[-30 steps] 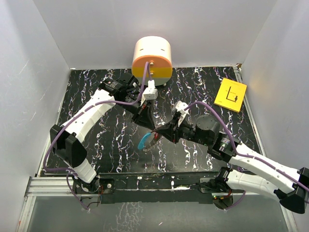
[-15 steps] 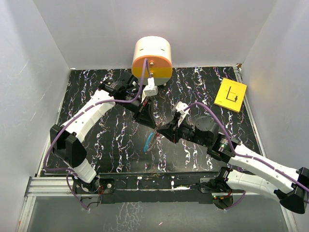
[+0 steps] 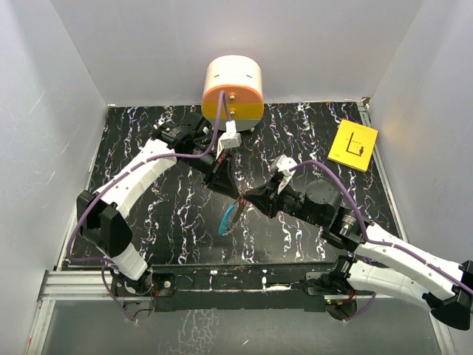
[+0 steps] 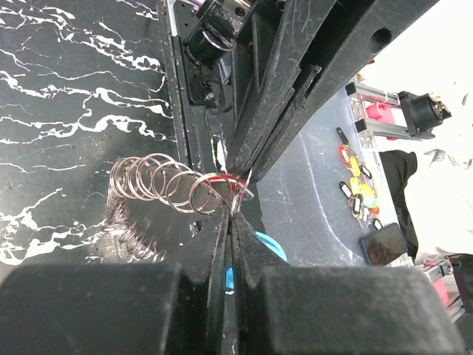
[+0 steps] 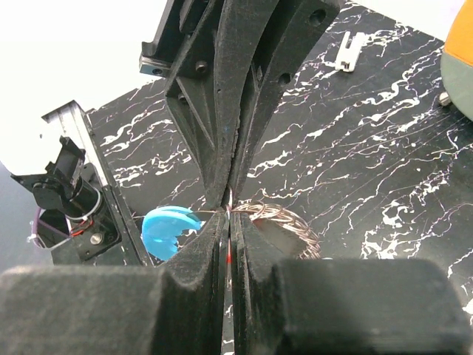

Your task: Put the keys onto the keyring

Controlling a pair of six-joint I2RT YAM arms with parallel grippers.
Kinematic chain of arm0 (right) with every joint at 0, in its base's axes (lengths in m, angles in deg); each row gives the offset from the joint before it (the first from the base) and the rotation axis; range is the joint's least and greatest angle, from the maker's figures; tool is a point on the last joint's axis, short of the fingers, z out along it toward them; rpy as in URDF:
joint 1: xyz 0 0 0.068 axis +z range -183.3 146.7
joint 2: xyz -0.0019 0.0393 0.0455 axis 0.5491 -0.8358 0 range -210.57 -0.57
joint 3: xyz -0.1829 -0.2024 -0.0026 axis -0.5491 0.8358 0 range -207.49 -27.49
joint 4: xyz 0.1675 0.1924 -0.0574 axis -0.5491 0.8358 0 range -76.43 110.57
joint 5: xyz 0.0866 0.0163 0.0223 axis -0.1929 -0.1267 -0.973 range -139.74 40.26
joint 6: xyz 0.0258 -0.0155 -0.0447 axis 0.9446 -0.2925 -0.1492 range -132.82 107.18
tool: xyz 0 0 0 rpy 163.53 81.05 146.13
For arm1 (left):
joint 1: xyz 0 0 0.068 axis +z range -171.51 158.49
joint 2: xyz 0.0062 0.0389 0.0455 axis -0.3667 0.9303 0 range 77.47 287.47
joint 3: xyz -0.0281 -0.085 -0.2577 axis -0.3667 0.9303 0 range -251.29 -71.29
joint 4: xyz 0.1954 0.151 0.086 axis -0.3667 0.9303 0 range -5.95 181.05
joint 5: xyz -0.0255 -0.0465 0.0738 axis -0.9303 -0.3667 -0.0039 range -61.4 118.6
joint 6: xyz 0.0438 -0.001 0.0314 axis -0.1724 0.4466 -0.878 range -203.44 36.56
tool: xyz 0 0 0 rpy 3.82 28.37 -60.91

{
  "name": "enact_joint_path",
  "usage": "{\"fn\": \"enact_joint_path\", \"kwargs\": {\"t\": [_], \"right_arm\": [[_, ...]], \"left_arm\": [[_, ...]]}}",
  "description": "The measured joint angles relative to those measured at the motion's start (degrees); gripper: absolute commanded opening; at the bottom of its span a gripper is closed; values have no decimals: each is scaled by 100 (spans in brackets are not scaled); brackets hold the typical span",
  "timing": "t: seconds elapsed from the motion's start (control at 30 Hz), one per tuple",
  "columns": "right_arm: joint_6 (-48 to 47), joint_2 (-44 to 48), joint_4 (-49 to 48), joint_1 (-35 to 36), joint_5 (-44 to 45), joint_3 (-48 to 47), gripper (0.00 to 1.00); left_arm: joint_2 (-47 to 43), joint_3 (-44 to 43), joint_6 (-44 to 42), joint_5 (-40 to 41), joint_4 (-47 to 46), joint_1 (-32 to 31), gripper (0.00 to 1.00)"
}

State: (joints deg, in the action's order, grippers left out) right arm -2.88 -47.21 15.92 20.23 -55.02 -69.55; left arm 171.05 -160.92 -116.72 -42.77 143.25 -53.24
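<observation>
Nearest the bases, the right gripper [image 3: 250, 201] reaches leftward over the table [image 3: 170, 222]. Over the last second its wrist has shifted slightly back toward its own side. Its jaws are pressed fully together, with no gap, apparently clamped on the key [image 4: 222, 178], a tiny red sliver lying right where the two sets of fingertips meet. Just on the near side of that meeting point hangs the keyring [image 3: 228, 217]. This is what has changed most: a second ago its blue part [image 5: 168, 225] showed a broad curved face from above, and now it shows only as a narrow edge-on strip. The wire coil [image 4: 164, 185] trails off to the side of the pinch. The ring has evidently been rolled about the grip, which I read as the key being worked along the wire rather than already seated. Threading looks under way, not finished. Meeting the right from the far side, the left gripper [image 3: 235, 192] has scarcely moved. Its jaws are likewise closed tight, nipping the ring's thin wire beside the key, so both tips touch at one spot. Farther back stands an orange-and-white drum [image 3: 233, 89], and a yellow card [image 3: 352, 146] lies well apart to the right. Both are as they were.
</observation>
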Motion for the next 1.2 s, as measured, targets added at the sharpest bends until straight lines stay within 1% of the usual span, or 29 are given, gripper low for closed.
{"fn": "enact_joint_path", "kwargs": {"t": [0.4,0.43,0.57,0.67,0.77,0.9,1.0,1.1,1.2], "right_arm": [[-164,-2,50,9,11,-17,8],[-179,-11,74,9,9,-37,8],[-212,-98,356,9,24,-219,8],[-197,-227,697,9,120,-481,8],[-125,-361,975,7,234,-651,8],[13,-614,1309,2,326,-802,8],[107,-940,1528,2,396,-975,8],[186,-1360,1740,2,428,-1261,8],[245,-1740,1764,2,470,-1482,8]], "left_arm": [[-4,9,-52,-4,50,-4,0],[-4,13,-55,13,46,-7,1],[-4,15,-44,98,4,31,18],[37,-55,15,98,35,354,24],[343,-579,35,92,138,927,28],[726,-1294,0,76,234,1515,30],[778,-1451,81,68,197,1707,30],[763,-1377,487,55,-225,1860,30],[584,-946,1161,37,-1086,2100,32]]}}
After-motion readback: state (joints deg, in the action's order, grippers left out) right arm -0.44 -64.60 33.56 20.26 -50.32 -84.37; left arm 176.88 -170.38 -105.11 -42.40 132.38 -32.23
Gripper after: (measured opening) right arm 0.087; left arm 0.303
